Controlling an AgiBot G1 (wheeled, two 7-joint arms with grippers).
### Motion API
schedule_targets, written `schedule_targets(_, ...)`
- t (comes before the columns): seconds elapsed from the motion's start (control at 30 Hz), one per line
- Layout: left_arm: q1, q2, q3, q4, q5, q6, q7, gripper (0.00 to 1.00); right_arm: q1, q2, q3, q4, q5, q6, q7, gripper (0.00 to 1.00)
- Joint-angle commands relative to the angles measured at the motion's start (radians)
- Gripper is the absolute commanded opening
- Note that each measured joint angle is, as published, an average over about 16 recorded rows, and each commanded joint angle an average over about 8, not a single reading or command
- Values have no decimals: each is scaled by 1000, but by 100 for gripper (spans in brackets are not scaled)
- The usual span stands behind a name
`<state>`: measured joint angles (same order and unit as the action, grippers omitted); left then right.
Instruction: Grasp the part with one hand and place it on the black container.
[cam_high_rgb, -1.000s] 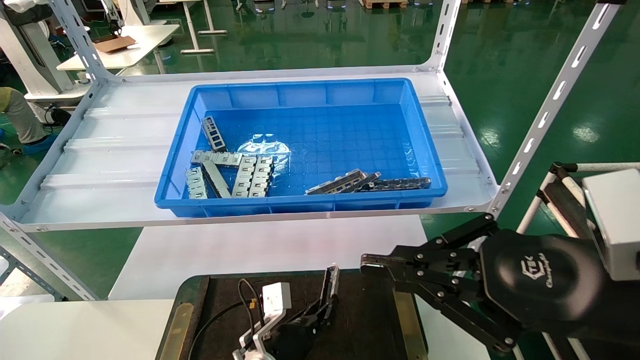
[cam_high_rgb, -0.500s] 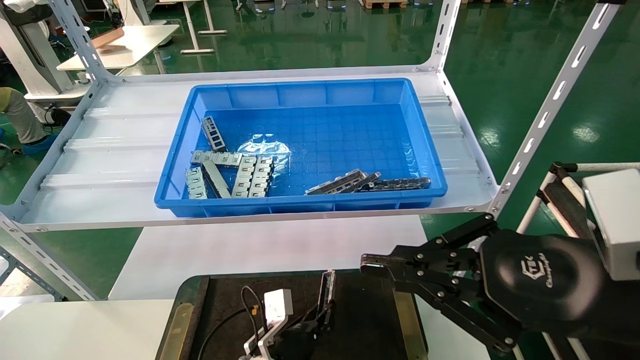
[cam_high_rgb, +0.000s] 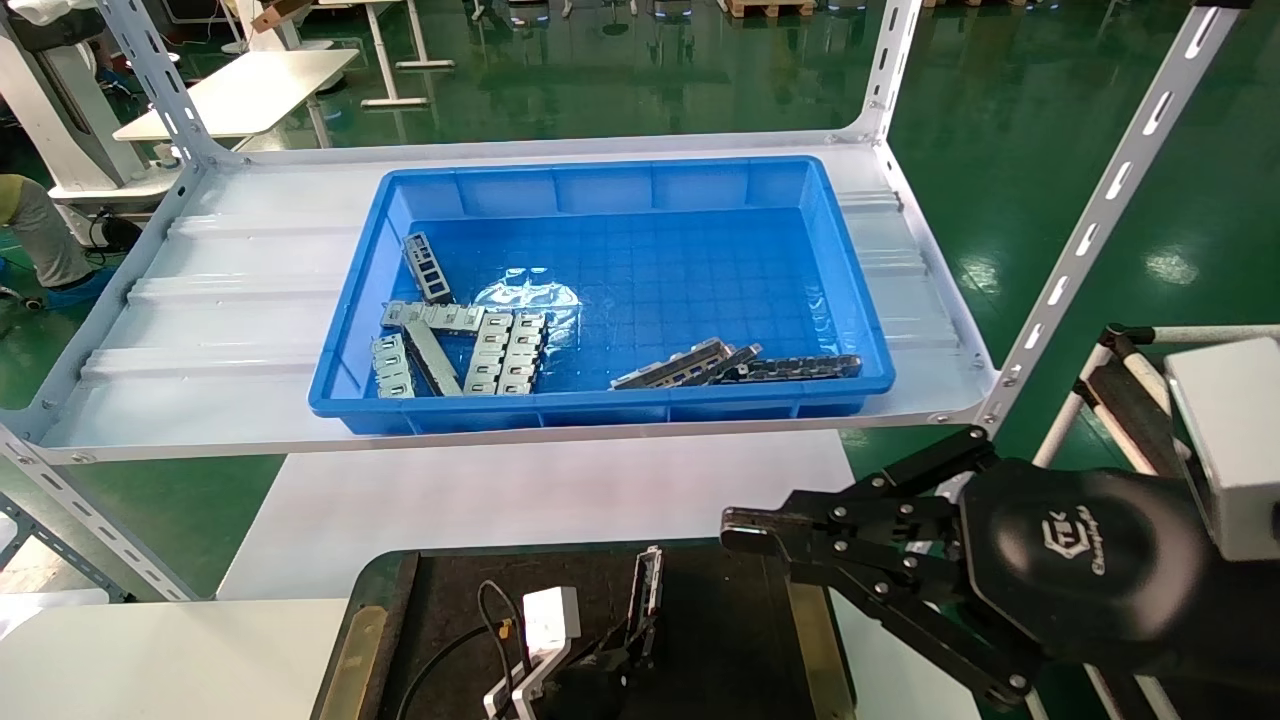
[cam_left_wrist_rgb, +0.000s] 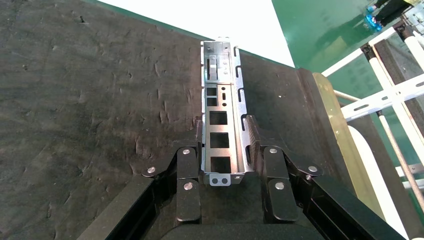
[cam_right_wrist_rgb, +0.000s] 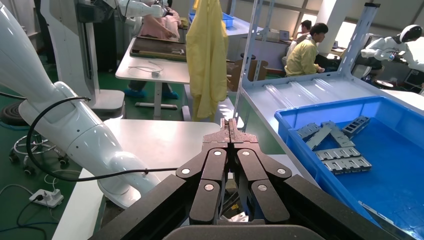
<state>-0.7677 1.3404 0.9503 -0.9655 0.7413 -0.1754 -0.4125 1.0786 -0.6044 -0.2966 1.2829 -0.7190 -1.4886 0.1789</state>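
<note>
On the rounded black plastic housing (cam_high_rgb: 1085, 560) behind my right pincer (cam_high_rgb: 735, 530) stands a pale angular logo with a short word beneath it, too small to read. I find nothing else written.

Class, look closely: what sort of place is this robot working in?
Probably a factory or robotics workshop: a green floor, slotted metal shelving holding a blue bin of stamped metal parts, and seated workers at benches.

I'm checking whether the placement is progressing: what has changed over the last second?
The left gripper, still shut on the part, has come down toward the black container, so the part sits lower over it. The right gripper stays parked, shut, and the blue bin is unchanged.
</note>
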Motion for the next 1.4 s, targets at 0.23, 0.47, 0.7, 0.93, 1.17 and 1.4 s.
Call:
schedule_targets(0.23,0,3,8,7,6,-6,-17,100,0,0,0,0,0,0,0,100)
schedule_targets(0.47,-1,2,17,6,11,-15,-32,100,0,0,-1,0,1,0,0,100)
schedule_targets(0.7,-2,2,24,4,19,-18,-48,100,0,0,-1,0,1,1,-1,100)
schedule_targets(0.93,-4,-6,24,-8,34,-14,-59,100,0,1,-2,0,1,1,-1,100)
schedule_targets(1.17,-6,-27,6,-39,52,12,-69,100,0,1,-2,0,1,1,-1,100)
schedule_targets(1.4,-15,-62,-17,-93,77,70,-66,100,1,1,-2,0,2,1,-1,100)
